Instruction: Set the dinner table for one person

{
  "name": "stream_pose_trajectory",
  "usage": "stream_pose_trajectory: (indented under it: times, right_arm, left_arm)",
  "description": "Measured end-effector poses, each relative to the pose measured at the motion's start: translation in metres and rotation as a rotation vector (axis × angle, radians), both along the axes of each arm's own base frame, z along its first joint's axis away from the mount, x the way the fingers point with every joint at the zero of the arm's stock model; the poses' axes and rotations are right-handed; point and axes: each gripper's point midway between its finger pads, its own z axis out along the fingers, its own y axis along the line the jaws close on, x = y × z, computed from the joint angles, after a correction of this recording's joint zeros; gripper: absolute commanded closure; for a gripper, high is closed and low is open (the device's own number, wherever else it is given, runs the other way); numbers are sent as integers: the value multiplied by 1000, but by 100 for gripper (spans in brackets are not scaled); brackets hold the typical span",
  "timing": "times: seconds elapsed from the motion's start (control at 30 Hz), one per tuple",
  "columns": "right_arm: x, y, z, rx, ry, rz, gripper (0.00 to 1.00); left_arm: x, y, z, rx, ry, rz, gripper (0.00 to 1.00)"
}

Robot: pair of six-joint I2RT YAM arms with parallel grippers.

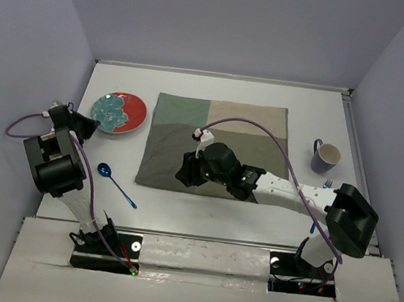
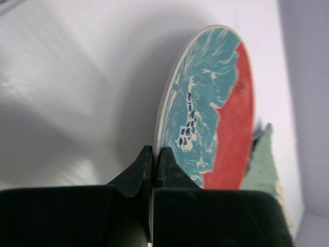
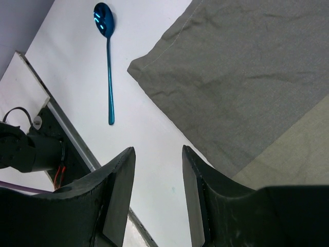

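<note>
Two grippers hang over the white table, which spreads beneath everything. The left gripper pinches the rim of the red-and-teal plate at the far left. The right gripper is partly open and holds nothing, above the near-left corner of the green placemat, with a blue spoon nearby.

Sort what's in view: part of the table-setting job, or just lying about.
Job: dinner table, placemat, plate gripped by the left claw, blue spoon, mug, fork barely showing.
Not the job: lavender walls, purple cables; no stray loose items visible.
</note>
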Motion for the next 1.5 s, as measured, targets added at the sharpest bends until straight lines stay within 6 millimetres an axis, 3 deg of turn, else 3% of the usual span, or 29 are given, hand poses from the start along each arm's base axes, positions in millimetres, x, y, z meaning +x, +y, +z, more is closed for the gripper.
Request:
stream_pose_trajectory:
  times: [0.1, 0.37, 0.6, 0.77, 0.93, 0.97, 1.07, 1.2, 1.27, 1.37, 1.5]
  right_arm:
    - [2, -1, 0, -2, -4, -9, 53]
    - [4, -11, 1, -12, -26, -42, 52]
    - [18, -34, 18, 34, -46, -92, 42]
    - [35, -60, 34, 82, -55, -132, 42]
    - [47, -80, 42, 109, -62, -169, 43]
    - [49, -86, 44, 113, -66, -180, 43]
    - [53, -106, 57, 135, -90, -225, 45]
    - [61, -141, 79, 158, -136, -318, 46]
    - [65, -165, 98, 181, -175, -382, 46]
    - [66, -192, 115, 193, -219, -455, 46]
    - [63, -210, 120, 186, -227, -492, 46]
  left_arm:
    - [9, -5, 15, -17, -66, -20, 100]
    - [-11, -18, 18, -61, -114, 7, 100]
    - [-12, -23, 38, -113, -192, 38, 100]
    - [-7, -25, 89, -111, -331, 19, 100]
    - [-3, -49, 155, -58, -495, -58, 100]
    - [-1, -59, 165, -50, -519, -84, 100]
    - [3, -118, 189, -49, -569, -218, 100]
    - [-10, -206, 195, -90, -581, -436, 100]
    - [-28, -249, 186, -128, -564, -544, 100]
    - [-50, -291, 162, -170, -518, -648, 100]
    - [-63, -324, 129, -207, -437, -723, 100]
